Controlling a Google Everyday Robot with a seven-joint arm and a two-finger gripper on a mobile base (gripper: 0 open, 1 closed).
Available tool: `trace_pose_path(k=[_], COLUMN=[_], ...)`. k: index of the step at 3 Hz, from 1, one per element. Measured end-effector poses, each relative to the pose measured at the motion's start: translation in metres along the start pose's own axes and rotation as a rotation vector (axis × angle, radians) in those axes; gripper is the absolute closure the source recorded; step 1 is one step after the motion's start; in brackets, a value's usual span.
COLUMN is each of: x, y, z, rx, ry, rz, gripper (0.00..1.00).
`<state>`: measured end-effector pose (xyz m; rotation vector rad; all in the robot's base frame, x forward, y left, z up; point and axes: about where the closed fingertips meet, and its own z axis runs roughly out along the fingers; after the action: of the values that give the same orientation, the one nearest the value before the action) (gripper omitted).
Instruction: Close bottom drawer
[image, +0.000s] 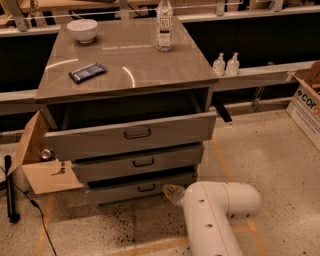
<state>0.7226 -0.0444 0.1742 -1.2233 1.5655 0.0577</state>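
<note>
The bottom drawer (125, 191) is the lowest of three in a grey-brown cabinet (127, 70). It has a short front panel with a small dark bar handle (146, 188) and stands slightly pulled out. My gripper (172, 194) is at the end of the white arm (215, 215), low by the floor, right against the right end of the bottom drawer's front. Only its tan tip shows. The middle drawer (137, 162) and the tall top drawer (131, 135) above it are also pulled out, the top one farthest.
On the cabinet top are a white bowl (82, 29), a dark flat packet (88, 72) and a clear bottle (164, 25). An open cardboard box (37, 160) sits at the left on the floor, another box (307, 102) at the right. Two small bottles (226, 64) stand on a ledge.
</note>
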Motion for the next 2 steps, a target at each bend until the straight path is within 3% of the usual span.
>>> trace_pose_path(k=[1, 2], x=[0.000, 0.001], y=[0.002, 0.022], z=[-0.043, -0.090], rx=[-0.004, -0.044], ry=[0.045, 0.120], rz=[0.011, 0.053], gripper=[1.00, 1.00])
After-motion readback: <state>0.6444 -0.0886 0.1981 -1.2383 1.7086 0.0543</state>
